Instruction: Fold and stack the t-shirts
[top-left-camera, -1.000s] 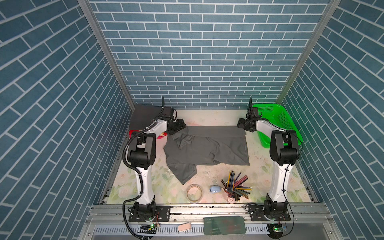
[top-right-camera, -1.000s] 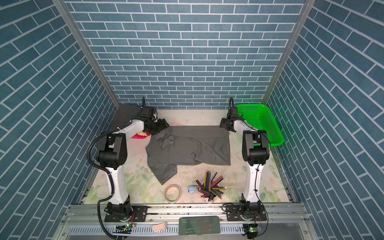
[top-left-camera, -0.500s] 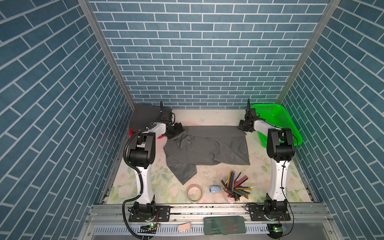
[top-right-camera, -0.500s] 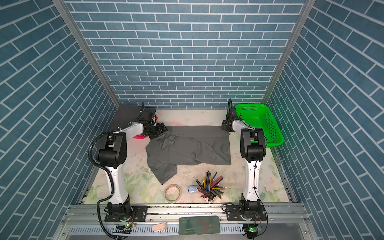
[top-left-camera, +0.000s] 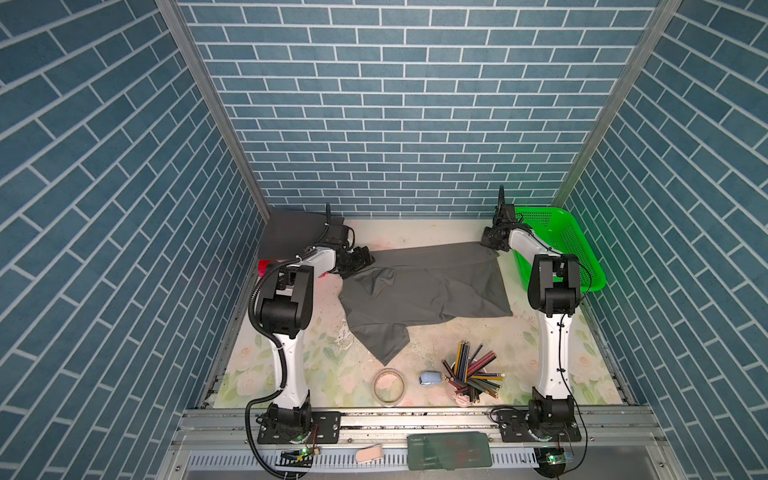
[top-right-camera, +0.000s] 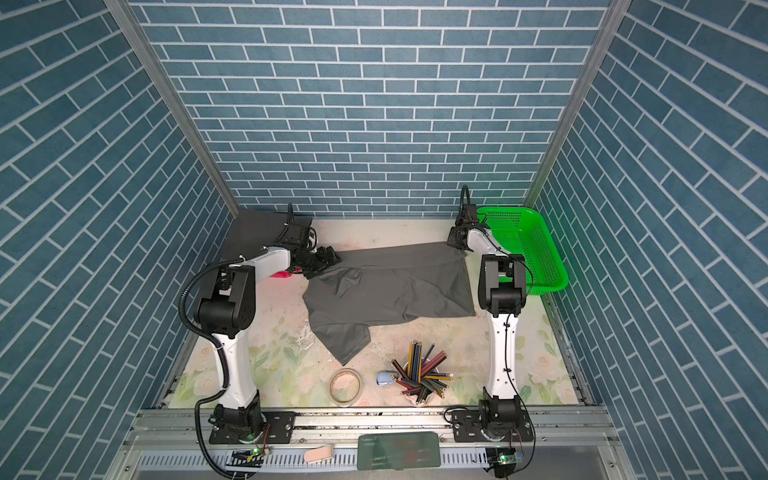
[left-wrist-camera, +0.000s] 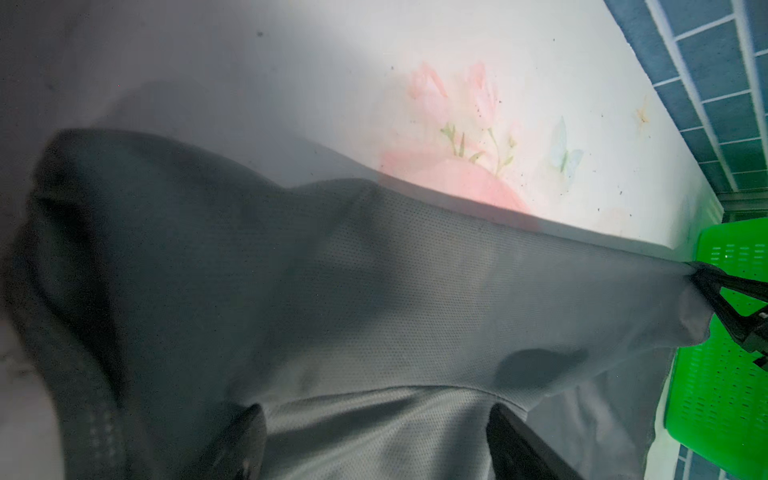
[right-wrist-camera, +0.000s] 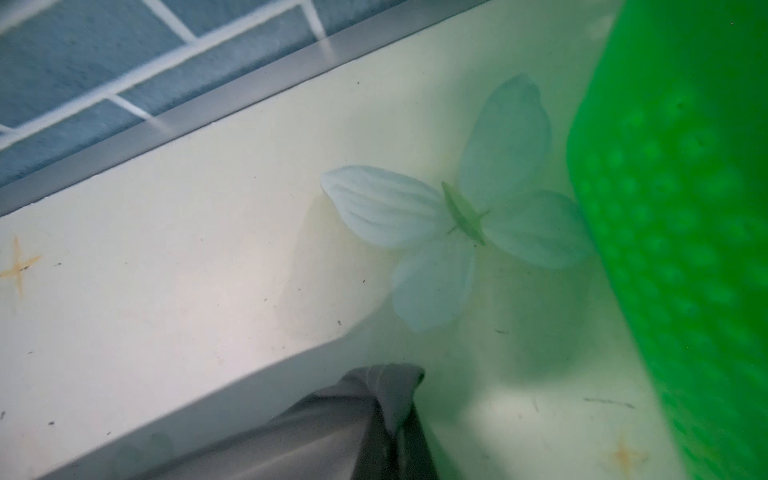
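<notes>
A mid-grey t-shirt (top-left-camera: 424, 286) (top-right-camera: 390, 291) lies spread across the middle of the table, one sleeve pointing toward the front. My right gripper (top-left-camera: 489, 244) (right-wrist-camera: 409, 432) is shut on its far right corner (right-wrist-camera: 395, 386), beside the green basket. At the shirt's far left corner my left gripper (top-left-camera: 360, 261) (left-wrist-camera: 378, 436) stands open, its fingers (left-wrist-camera: 245, 440) either side of the grey cloth (left-wrist-camera: 374, 291). The cloth between the two grippers is drawn into a taut edge. A darker charcoal t-shirt (top-left-camera: 291, 232) (top-right-camera: 257, 230) lies in the back left corner, partly behind the left arm.
A green mesh basket (top-left-camera: 557, 245) (top-right-camera: 523, 245) stands at the back right, close to the right gripper. Near the front are a cup of coloured pencils (top-left-camera: 471, 374), a tape roll (top-left-camera: 388, 386) and a small blue object (top-left-camera: 429, 378). A red item (top-left-camera: 266, 266) lies by the left wall.
My right gripper has shut on the shirt's far right corner and the far edge is now pulled taut. The left gripper has stayed open at the far left corner.
</notes>
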